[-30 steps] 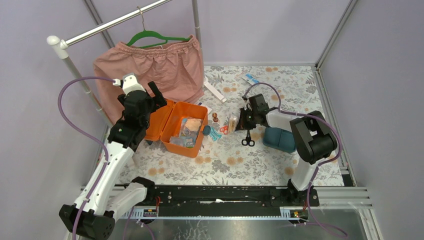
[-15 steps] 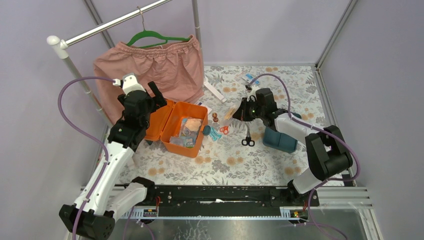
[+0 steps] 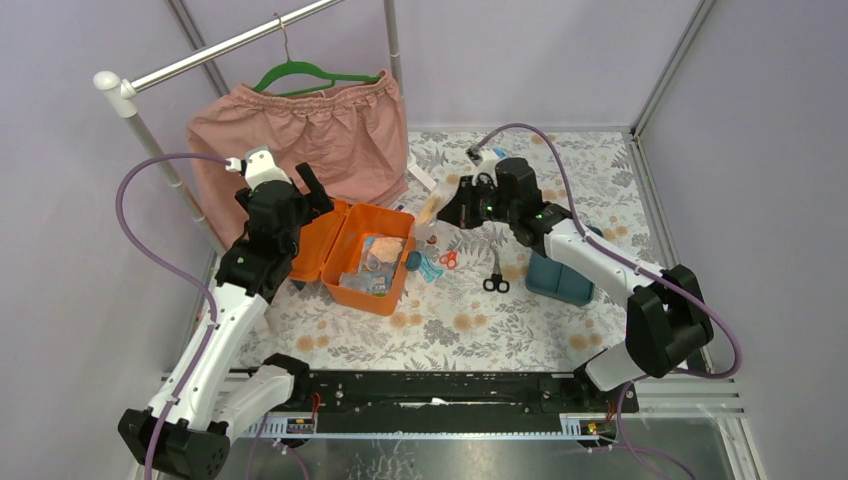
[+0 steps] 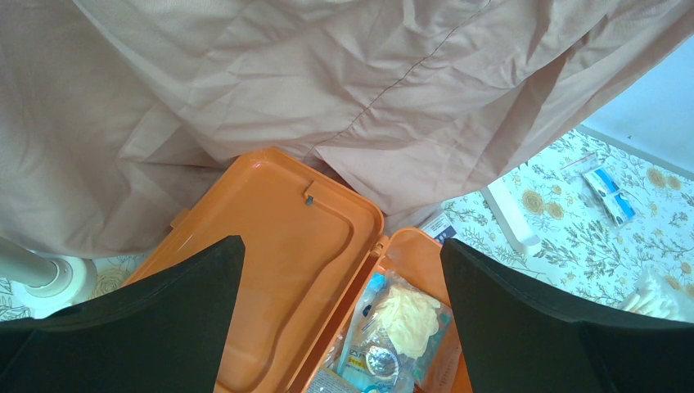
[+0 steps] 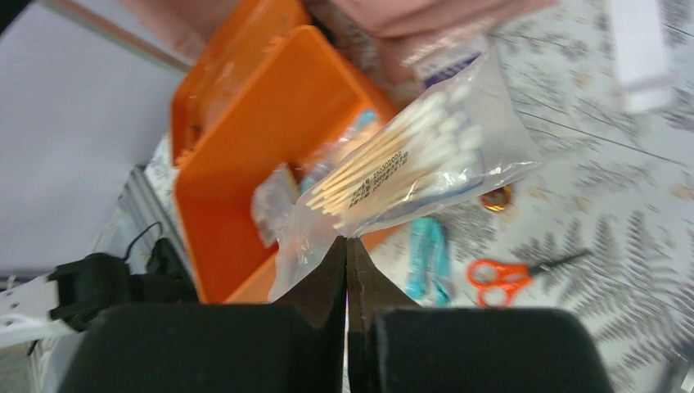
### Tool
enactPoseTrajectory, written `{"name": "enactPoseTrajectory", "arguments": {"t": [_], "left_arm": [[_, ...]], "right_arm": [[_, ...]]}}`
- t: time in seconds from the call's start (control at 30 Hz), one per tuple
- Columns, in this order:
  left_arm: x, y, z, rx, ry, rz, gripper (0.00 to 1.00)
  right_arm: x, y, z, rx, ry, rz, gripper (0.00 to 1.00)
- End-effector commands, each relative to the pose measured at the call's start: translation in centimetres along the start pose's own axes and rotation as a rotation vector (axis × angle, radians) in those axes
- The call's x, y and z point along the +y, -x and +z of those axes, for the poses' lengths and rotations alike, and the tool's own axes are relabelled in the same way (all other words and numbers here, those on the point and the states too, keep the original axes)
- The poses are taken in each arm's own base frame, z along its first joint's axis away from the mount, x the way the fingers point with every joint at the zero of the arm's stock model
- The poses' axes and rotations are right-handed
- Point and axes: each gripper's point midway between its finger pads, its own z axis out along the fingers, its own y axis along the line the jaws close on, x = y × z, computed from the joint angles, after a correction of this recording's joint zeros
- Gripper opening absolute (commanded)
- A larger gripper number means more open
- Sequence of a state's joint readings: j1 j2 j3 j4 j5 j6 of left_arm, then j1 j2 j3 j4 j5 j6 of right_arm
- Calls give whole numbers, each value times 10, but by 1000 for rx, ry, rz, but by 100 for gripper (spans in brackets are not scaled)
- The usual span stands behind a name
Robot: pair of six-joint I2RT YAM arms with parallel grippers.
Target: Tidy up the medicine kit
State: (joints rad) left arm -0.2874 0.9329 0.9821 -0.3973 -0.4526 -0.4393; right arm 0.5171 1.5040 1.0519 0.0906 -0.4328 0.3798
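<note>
The right pincer [image 5: 346, 241] pinches a bag of cotton sticks [image 5: 417, 160] up beside the open orange box [image 3: 368, 298] on the desk [image 3: 470, 325]. The left pincer [image 4: 340, 246] hangs wide open over its lid [image 4: 278, 246].

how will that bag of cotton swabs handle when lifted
Probably floppy: the bag of cotton swabs crumples where the right gripper pinches its edge. Likely light, with only thin sticks inside. Its glossy film may slip.

We find the left arm [image 3: 220, 320] and right arm [image 3: 585, 250] alike: white links, black joint housings, a looping purple cable [image 3: 120, 205] trailing from each. The left gripper [image 4: 340, 243] and right gripper [image 5: 345, 241] carry plain black fingers [image 4: 147, 327].
</note>
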Motion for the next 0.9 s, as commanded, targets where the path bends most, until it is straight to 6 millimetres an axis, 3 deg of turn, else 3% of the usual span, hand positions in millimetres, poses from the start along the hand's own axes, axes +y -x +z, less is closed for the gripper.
{"name": "enactPoseTrajectory", "arguments": {"t": [0.0, 0.2, 0.33, 0.5, 0.87], "left_arm": [[-2, 1, 3, -14, -5, -13, 99], [-2, 2, 2, -17, -4, -14, 99], [-2, 3, 2, -21, -4, -14, 99], [-1, 3, 2, -19, -4, -13, 99], [-1, 3, 2, -20, 0, -13, 99]], "right_arm": [[66, 18, 2, -16, 146, -47, 0], [112, -6, 32, 90, 256, -73, 0], [129, -28, 55, 165, 293, -79, 0], [131, -50, 78, 222, 299, -75, 2], [127, -41, 84, 195, 260, -98, 25]]}}
